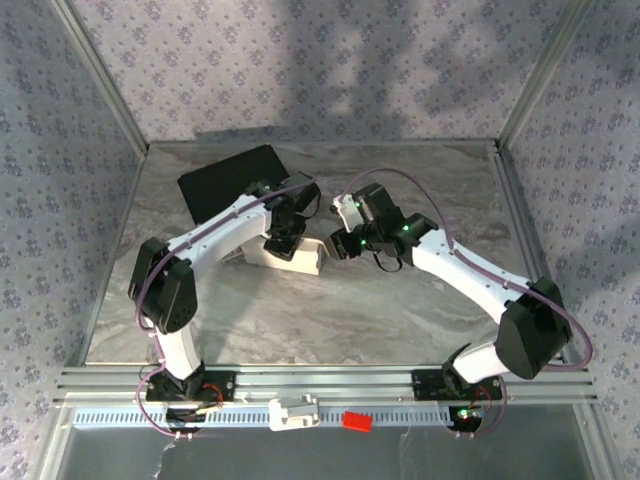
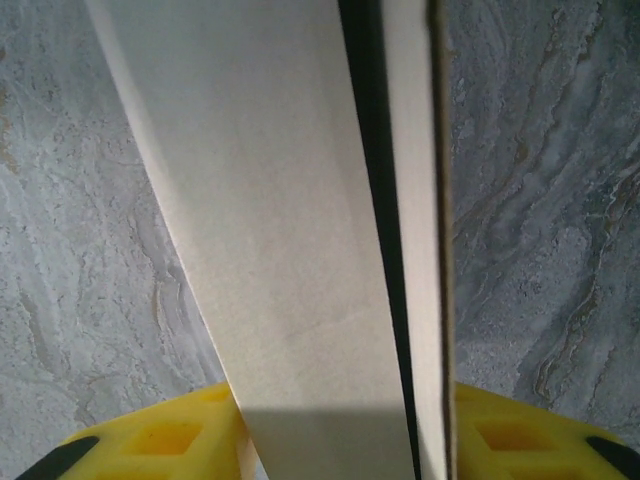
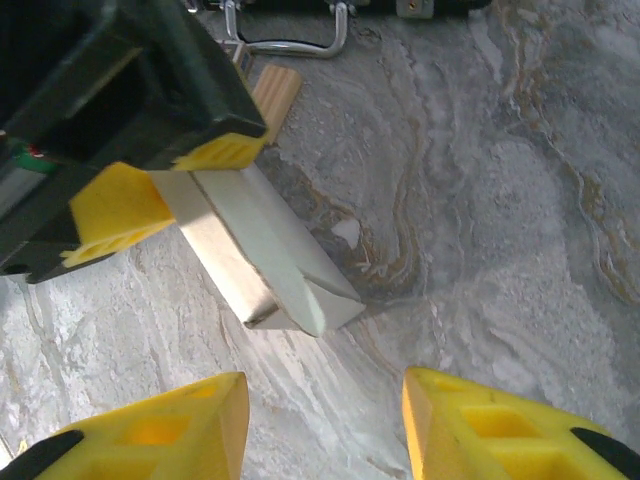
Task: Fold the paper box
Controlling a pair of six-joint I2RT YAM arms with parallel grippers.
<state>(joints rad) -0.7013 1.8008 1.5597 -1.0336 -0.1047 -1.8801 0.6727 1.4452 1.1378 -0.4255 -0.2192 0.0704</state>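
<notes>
A: Closing the end flap [image 3: 325, 295], by the look of it. Box [image 3: 270, 260] mostly formed, mid-counter [image 3: 500, 250], near the case [image 1: 225, 180].
B: Held how?
A: Clamped across its body in the left hand [image 3: 165, 185], pads on both faces.
B: And the right hand [image 3: 320, 420]?
A: Hovering just off the box's end, roughly half open, empty, touching nothing.
B: Next?
A: Probably pressing that flap shut with the right fingers, bracing with the left.
</notes>
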